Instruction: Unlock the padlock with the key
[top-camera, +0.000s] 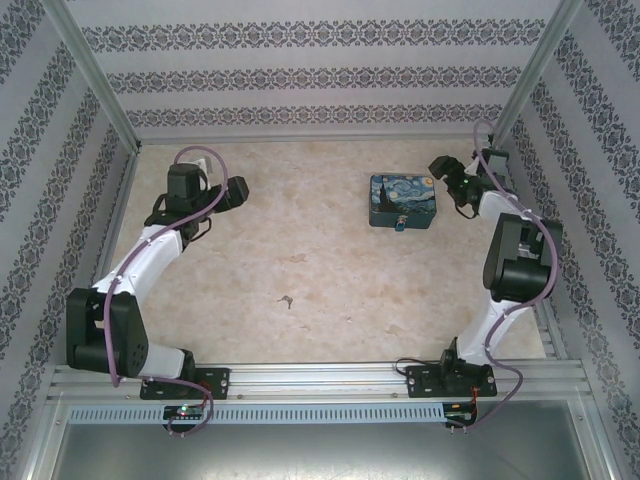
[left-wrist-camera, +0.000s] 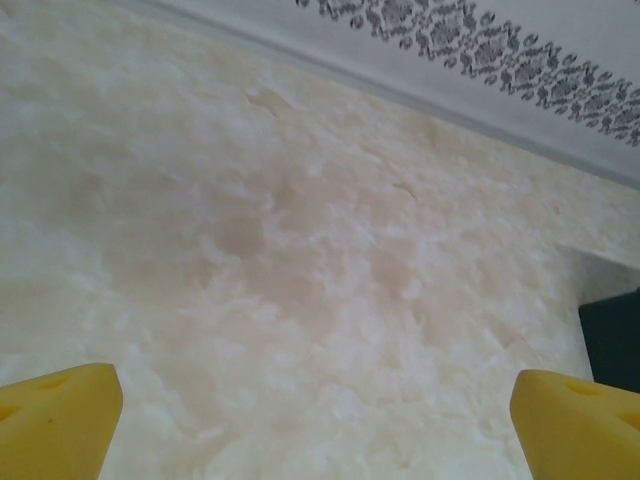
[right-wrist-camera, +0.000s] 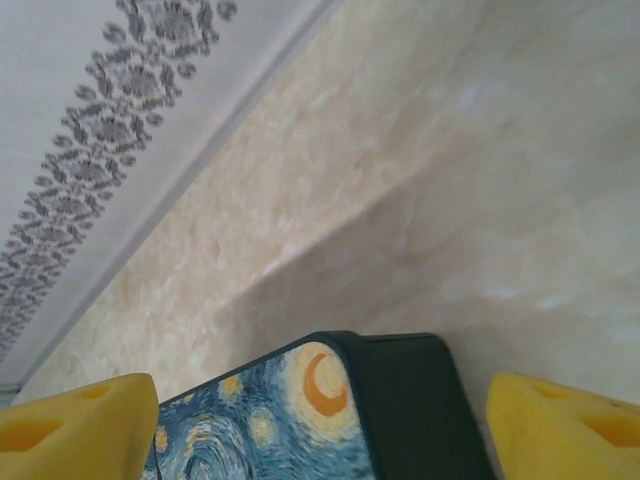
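Remote inspection, both arms in view from overhead.

Left gripper (top-camera: 240, 191): it hovers over the far left part of the marbled beige tabletop (top-camera: 330, 330), pointing towards the middle. On its wrist camera the yellow fingertips (left-wrist-camera: 55, 420) sit at opposite bottom corners, spread wide, with bare tabletop between them and nothing held. I note a dark shape at that view's right edge and cannot identify it.

Right gripper (top-camera: 442, 172): it is just beside the far right corner of the rectangular blue tin printed with a swirling night-sky painting (top-camera: 403, 198). On its wrist camera the yellow fingertips (right-wrist-camera: 75, 425) are likewise spread wide, and a corner of the tin shows between them. I cannot tell whether either finger touches it. Nothing is grasped.

Tiny blue-grey metal padlock (top-camera: 400, 225): it sits against the near side of the tin, at about the middle of that edge. It is too small for me to judge its shackle or how it is fixed there.

Tiny thin brownish-grey metal key (top-camera: 287, 300): it lies flat on the tabletop near the centre, well apart from the tin, the padlock and both grippers.
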